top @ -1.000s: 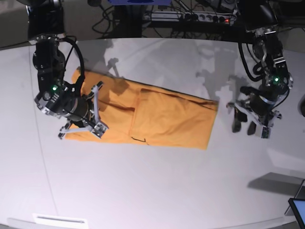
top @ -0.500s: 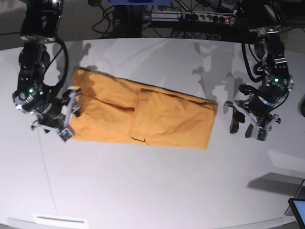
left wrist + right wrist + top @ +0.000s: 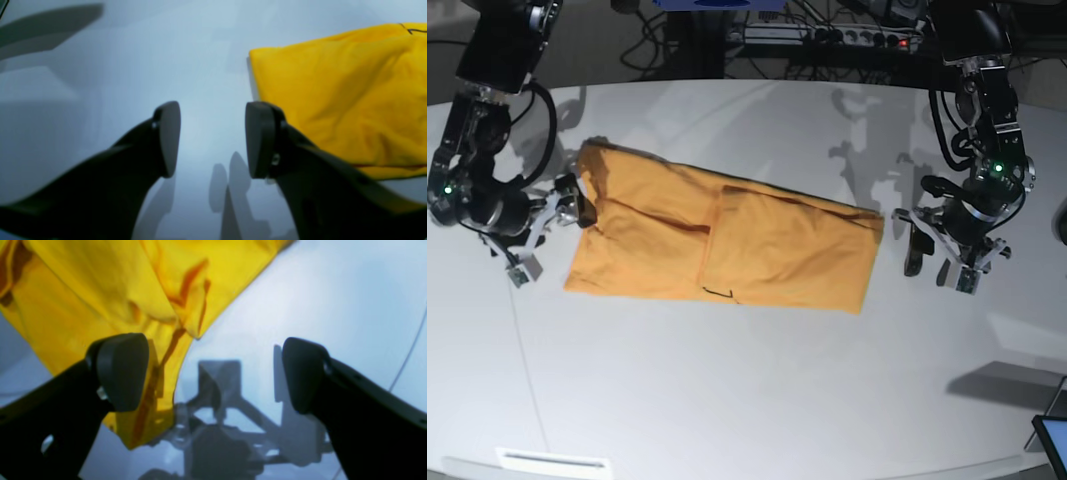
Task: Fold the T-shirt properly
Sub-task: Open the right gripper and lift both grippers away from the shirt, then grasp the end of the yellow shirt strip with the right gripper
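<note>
Right pincer (image 3: 545, 232) withdrawn, T-shirt (image 3: 727, 240) edge close-up wrist-only

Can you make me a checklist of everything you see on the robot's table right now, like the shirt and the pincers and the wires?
Surface: white table, bare apart from the shirt.
Job's things: orange-yellow T-shirt lies flat, folded into a long strip, not yet a finished fold.
Clutter: nothing seen on the table.
Grippers: right pincer open, one finger over the shirt's edge, holding nothing; left pincer open over bare table beside the shirt's other end.
Cables: black cables loop along the left arm; more wires and a power strip behind the table.
Surroundings: a dark screen corner at the table's near edge.
</note>
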You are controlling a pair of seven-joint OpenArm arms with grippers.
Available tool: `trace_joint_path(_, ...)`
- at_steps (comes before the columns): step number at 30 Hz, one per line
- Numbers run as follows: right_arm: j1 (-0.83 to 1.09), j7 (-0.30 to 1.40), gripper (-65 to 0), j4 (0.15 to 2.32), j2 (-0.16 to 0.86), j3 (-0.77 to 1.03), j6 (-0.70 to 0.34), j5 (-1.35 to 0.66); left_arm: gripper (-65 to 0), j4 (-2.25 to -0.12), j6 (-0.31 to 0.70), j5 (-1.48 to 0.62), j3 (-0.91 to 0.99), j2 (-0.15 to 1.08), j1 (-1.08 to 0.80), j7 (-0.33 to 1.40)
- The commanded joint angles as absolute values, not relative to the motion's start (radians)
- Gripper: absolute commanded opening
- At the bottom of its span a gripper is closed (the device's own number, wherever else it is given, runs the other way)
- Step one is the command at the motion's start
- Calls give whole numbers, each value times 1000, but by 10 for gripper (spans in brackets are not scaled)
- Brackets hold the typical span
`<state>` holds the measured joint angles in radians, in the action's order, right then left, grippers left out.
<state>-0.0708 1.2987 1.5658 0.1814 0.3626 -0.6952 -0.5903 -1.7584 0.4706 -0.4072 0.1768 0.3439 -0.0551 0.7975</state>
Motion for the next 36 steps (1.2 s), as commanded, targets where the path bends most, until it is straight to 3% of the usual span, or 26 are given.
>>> trace_joint_path(1, -91, 1290, -61, 1570, 191, 374, -698, -638, -339, -1773, 464, -415, 183, 360, -41, 774)
trace_joint_path(20, -87, 1317, -61, 1259, 193, 404, -698, -944, -339, -1771, 464, -415, 179, 361, -41, 774)
trace_joint_path(31, -71, 1330, -62, 1256, 183, 351, -698, -975, -339, -1771, 464, -414, 176, 361, -41, 774)
trace_joint_path(36, -68, 1326, -62, 1253, 182, 285, -698, -1092, -339, -1771, 464, -414, 177, 361, -41, 774)
